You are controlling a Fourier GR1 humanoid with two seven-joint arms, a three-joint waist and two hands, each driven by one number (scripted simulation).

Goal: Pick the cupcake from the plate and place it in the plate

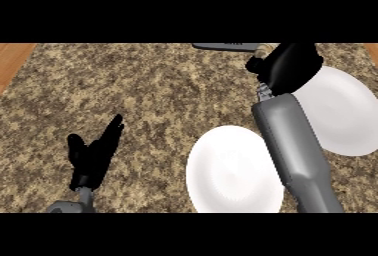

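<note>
Right hand (289, 64) at upper right of frame, fingers curled down over something small at the far plate's (343, 112) upper-left rim. Only a tan sliver with a hint of white showing at the hand's top-left edge, presumably the cupcake (265, 48); shape, frosting and wrapper hidden under the black fingers, so its look hard to tell beyond that pale brown colour. Grey right forearm running from lower right up across the gap between both plates, covering the right edge of the near plate (229, 170). Both plates white, round, plain. Near plate at lower centre, far plate at right, well up the frame. Left hand (92, 155) at lower left, fingers straight and pointing up, relaxed, holding nothing, over the bench (148, 90). Bench speckled brown granite, wooden strip at upper left corner. Dark flat object (225, 46) at the top edge, just left of the right hand, unclear.
</note>
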